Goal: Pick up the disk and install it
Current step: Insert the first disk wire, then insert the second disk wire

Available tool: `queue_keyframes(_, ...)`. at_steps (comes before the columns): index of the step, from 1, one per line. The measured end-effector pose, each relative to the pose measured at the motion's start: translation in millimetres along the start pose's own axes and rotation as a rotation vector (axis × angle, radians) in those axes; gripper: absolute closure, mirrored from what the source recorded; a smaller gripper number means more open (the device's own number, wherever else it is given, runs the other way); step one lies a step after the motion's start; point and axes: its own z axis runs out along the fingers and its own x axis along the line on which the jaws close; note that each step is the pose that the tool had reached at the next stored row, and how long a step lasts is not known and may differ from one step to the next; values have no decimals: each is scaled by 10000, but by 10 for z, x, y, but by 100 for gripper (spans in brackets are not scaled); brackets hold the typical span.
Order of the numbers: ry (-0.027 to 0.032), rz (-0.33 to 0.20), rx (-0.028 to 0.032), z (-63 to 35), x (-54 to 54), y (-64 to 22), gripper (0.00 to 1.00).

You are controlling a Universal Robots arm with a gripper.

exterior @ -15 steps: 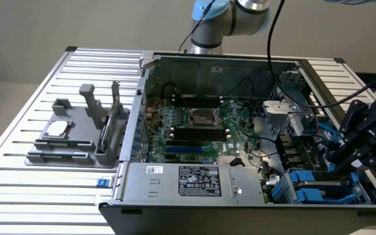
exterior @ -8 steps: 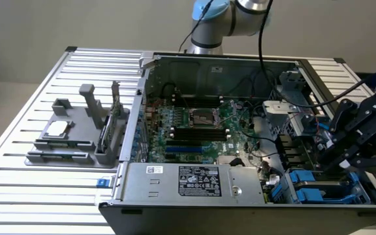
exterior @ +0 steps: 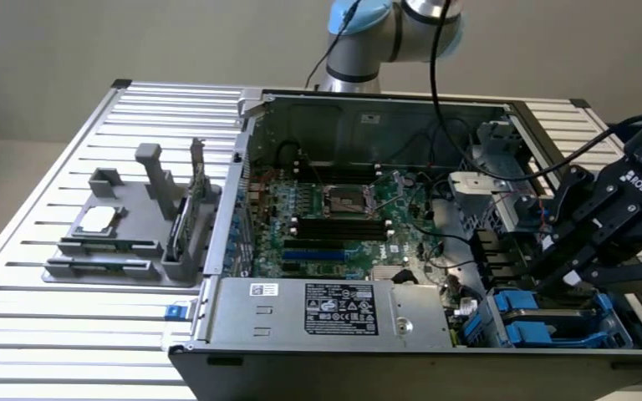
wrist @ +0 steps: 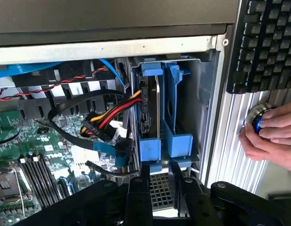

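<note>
Pincer (wrist: 159, 188) of black metal, part-open, I see gripping nothing; silver-grey hard drive with blue plastic rails (wrist: 150, 110) sits upright in its bay. Risk: my fingers snagging the red-yellow cables (wrist: 114, 113) alongside.

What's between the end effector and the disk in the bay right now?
In the wrist view, the disk's own blue carrier tab and a patch of perforated metal lie ahead of the open end effector.
</note>
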Motion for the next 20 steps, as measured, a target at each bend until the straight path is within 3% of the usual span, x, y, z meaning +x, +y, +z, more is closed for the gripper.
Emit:
queue_keyframes(4, 56, -206, -25, -5, -1, -8, 70)
queue_keyframes(7, 241, -320, -52, -6, -3, -34, 70)
queue_keyframes(9, 378, -359, -143, 9, -6, -75, 70)
queue_keyframes(12, 492, -360, -399, 32, -9, -136, 70)
queue_keyframes(14, 510, -349, -507, 44, -11, -165, 70)
queue_keyframes(20, 509, -350, -509, 44, -11, -165, 70)
